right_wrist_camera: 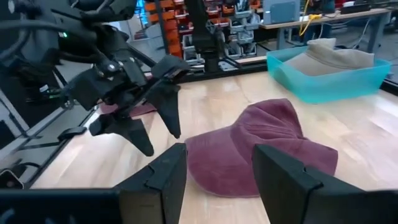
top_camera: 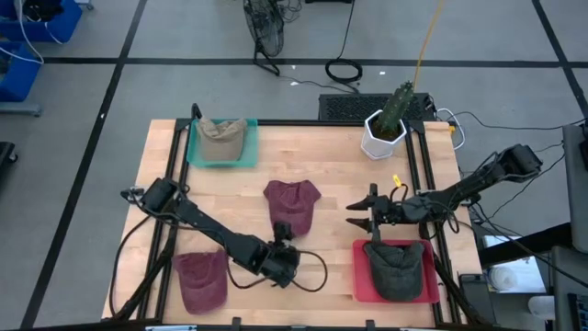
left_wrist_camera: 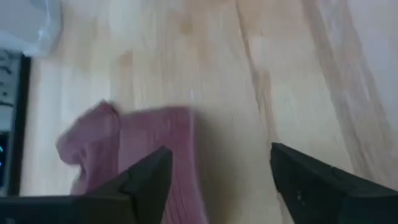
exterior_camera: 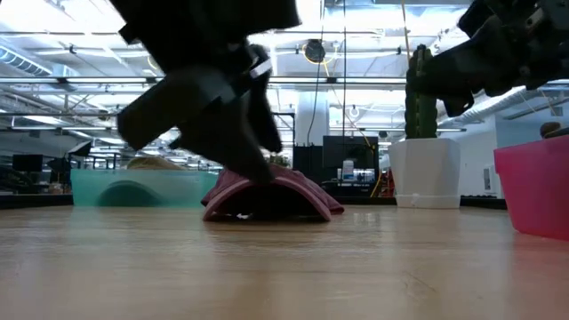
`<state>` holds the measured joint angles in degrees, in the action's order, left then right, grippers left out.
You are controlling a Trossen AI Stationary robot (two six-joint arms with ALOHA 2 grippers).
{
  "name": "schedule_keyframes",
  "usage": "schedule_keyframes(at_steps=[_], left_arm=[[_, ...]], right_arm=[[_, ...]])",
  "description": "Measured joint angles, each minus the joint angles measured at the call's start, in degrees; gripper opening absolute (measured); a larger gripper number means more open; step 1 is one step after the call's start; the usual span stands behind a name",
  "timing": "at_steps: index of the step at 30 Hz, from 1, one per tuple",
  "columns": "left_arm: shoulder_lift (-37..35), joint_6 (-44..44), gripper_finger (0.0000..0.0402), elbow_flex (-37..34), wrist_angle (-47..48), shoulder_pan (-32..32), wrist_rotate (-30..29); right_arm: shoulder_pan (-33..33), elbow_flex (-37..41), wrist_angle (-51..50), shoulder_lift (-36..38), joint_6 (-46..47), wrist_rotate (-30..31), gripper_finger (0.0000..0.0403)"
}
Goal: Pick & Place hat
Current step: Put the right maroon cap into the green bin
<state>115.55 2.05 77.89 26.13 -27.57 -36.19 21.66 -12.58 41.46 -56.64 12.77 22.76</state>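
A maroon hat [top_camera: 292, 204] lies crown up on the middle of the table; it also shows in the low view [exterior_camera: 271, 196] and the right wrist view [right_wrist_camera: 261, 149]. My left gripper [top_camera: 282, 232] hangs open just on the hat's near side, fingers pointing down at a slant toward its near edge [left_wrist_camera: 124, 149], apart from it. My right gripper [top_camera: 354, 216] is open and raised to the right of the hat, pointing at it. A second maroon hat [top_camera: 200, 280] lies flat at the near left corner.
A teal tray [top_camera: 195, 152] at the far left holds a khaki hat [top_camera: 222, 133]. A red tray [top_camera: 361, 276] at the near right holds a dark green hat [top_camera: 397, 268]. A cactus in a white pot [top_camera: 384, 136] stands at the far right. Bare wood lies between them.
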Motion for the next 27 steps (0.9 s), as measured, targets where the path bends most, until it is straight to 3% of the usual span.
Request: schedule_keyframes(at_steps=[4,9,18,27], left_arm=[[0.0,2.8,0.0281,-2.0,0.7,0.5,-0.4],[0.0,6.5,0.0256,-4.1,0.8,1.4,-7.2],[0.0,8.5,0.0199,-7.4,-2.3,4.2,-6.9],[0.0,9.7,0.0173,-7.9,-8.1,6.5,-7.4]], right_arm=[[1.0,0.0,0.1,0.0,0.0,1.5,0.0165],[2.0,0.0,0.1,0.0,0.6,1.5,0.0165],[2.2,0.0,-2.5,0.0,3.9,1.4,0.0165],[2.2,0.0,-3.8,-0.1,4.0,1.4,0.0165]])
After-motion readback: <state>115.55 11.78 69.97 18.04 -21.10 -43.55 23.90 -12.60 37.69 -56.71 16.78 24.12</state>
